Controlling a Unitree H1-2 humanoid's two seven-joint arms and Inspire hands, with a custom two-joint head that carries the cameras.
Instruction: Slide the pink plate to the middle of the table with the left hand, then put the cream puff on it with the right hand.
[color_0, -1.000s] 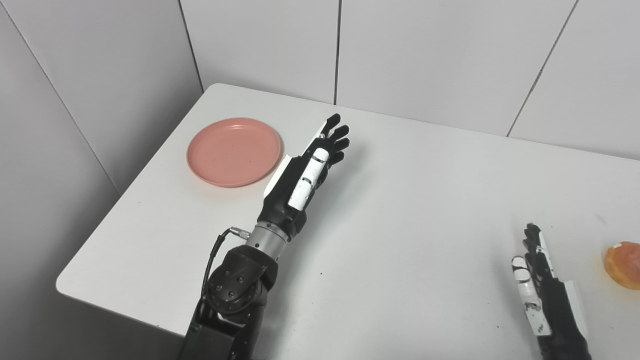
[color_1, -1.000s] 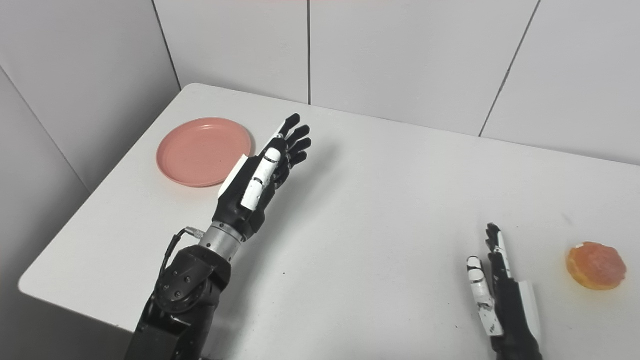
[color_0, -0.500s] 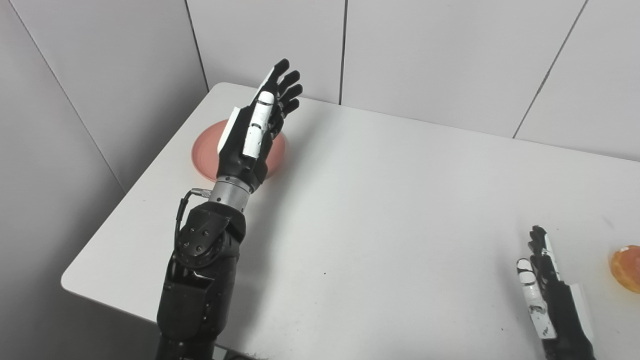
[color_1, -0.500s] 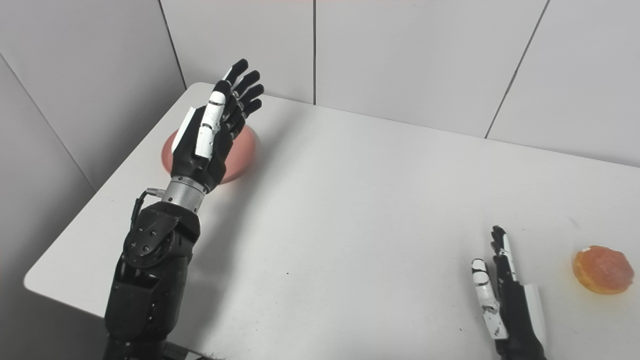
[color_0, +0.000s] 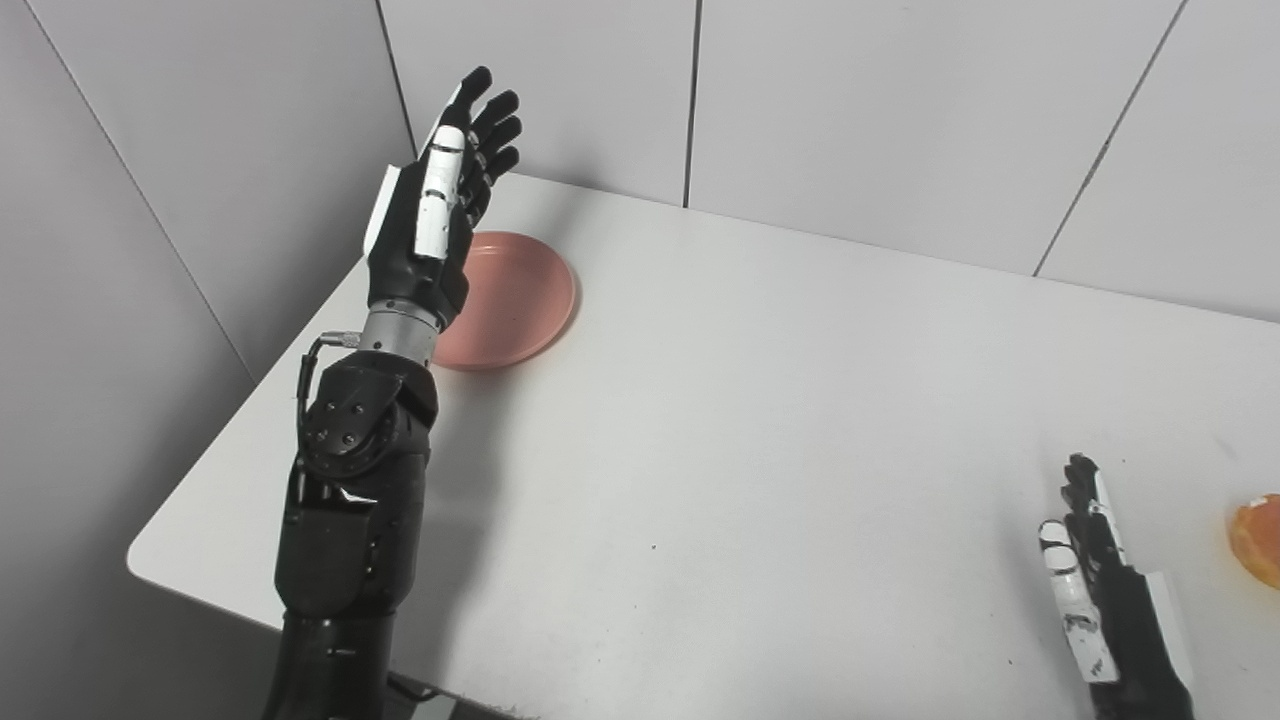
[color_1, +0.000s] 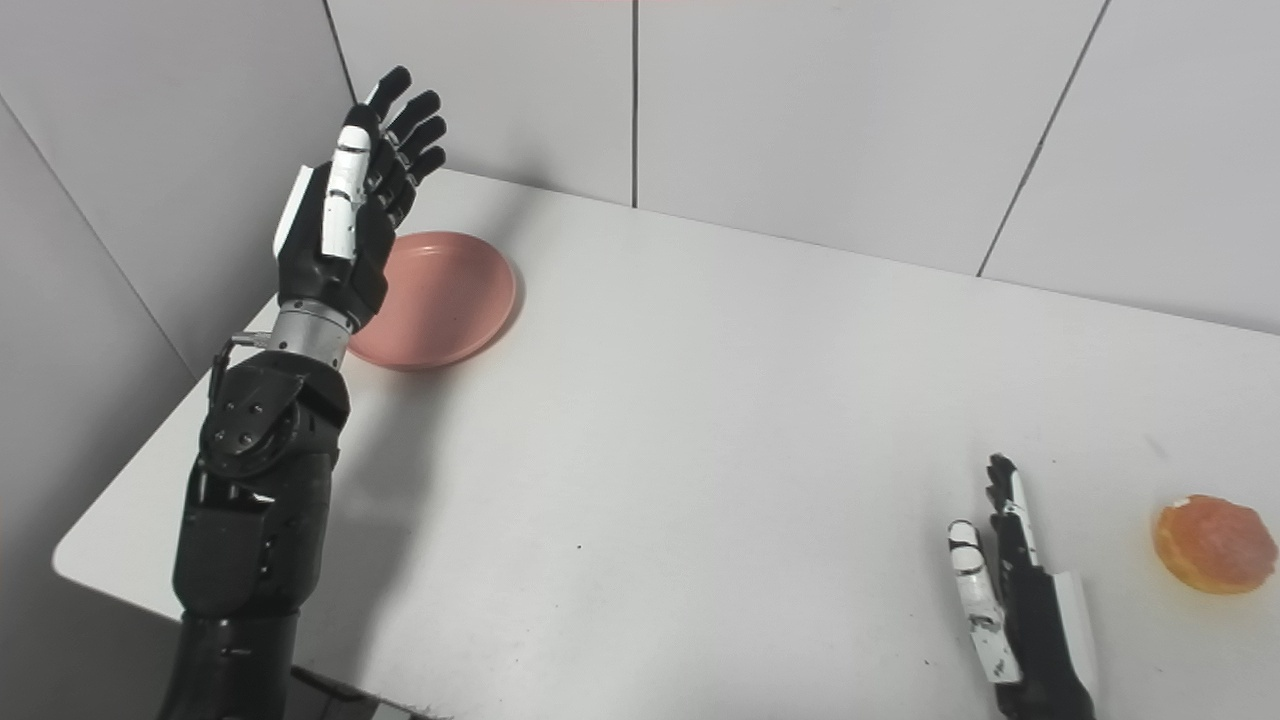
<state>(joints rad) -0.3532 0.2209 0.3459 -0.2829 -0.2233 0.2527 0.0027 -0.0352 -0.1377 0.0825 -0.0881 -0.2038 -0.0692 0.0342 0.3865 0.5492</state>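
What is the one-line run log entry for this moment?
left robot hand: open, raised beside pink plate | right robot hand: open, near cream puff | plate: table's left end

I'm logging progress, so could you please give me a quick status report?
Left hand open, raised beside plate. Right hand open, idle. Cream puff untouched, far right. Nothing in the way.

Left hand (color_0: 432, 215): black fingers, white thumb panel, white plate along its back. Silver wrist collar; thin black cable with metal plug; black forearm housing with small screws. Right hand (color_1: 1020, 620): black with white panels, apparently scuffed.
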